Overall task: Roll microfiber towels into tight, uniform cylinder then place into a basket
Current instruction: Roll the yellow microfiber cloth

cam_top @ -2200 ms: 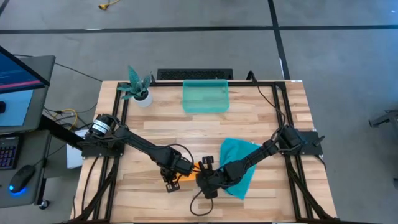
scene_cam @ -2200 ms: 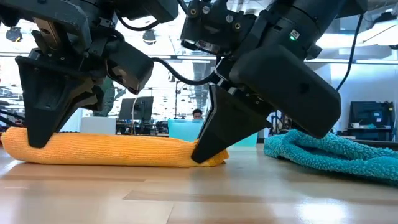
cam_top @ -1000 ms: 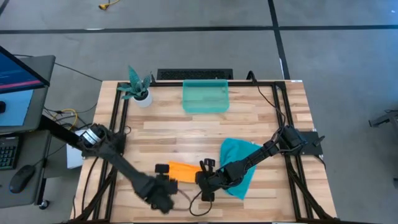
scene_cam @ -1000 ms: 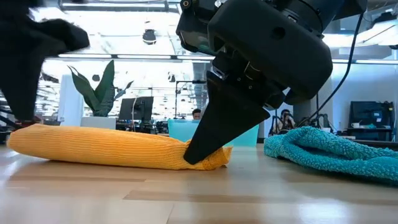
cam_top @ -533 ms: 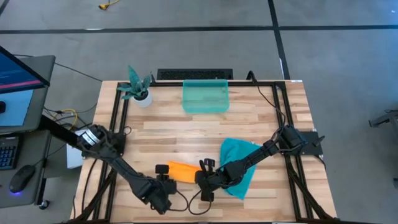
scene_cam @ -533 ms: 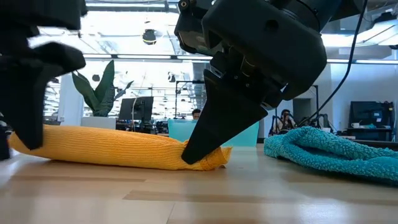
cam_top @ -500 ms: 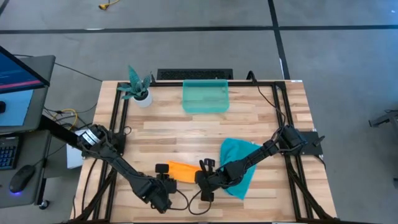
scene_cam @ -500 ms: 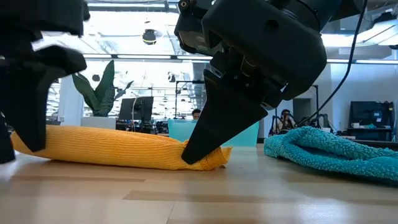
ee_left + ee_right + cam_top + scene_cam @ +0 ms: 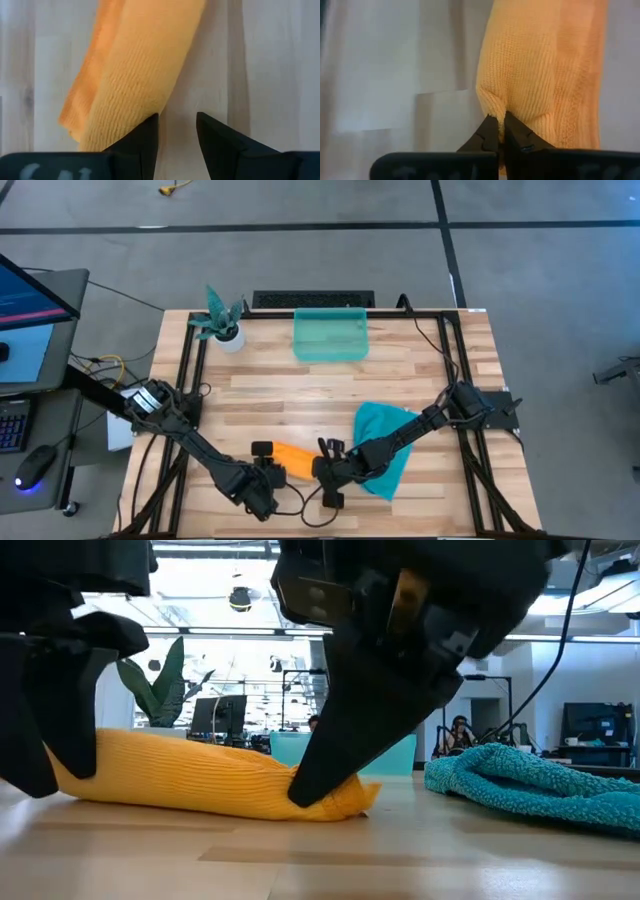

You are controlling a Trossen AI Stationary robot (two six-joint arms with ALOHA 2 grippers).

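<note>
The orange-yellow towel (image 9: 294, 457) lies rolled into a short cylinder on the table near its front edge, also seen in the low view (image 9: 190, 775). My right gripper (image 9: 499, 120) is shut on the roll's right end. My left gripper (image 9: 177, 127) is open at the roll's left end (image 9: 70, 765). Its fingers stand on the near side of that end, with bare wood between them. The teal-blue towel (image 9: 385, 442) lies rumpled to the right. The basket (image 9: 330, 336) stands at the far edge. My right gripper pinches a small pucker of cloth (image 9: 492, 102) on the roll's right end between its two shut fingertips. The fingers (image 9: 330, 755) slant down from above and the right. The roll lies on the table. My left gripper has one finger (image 9: 147, 132) right against the roll's side; I cannot tell whether it touches.
A potted plant (image 9: 220, 320) stands at the far left corner. Dark rails (image 9: 190, 370) run along both sides of the table. Bare wood lies between the towels and the basket. Cables trail at the front edge (image 9: 300, 505).
My left gripper has stayed low at the roll's left end, turning clearly; its gap has opened partway. The roll's left part now stands thicker and higher in the low view. My right gripper stays shut on the right end, slightly turned.
</note>
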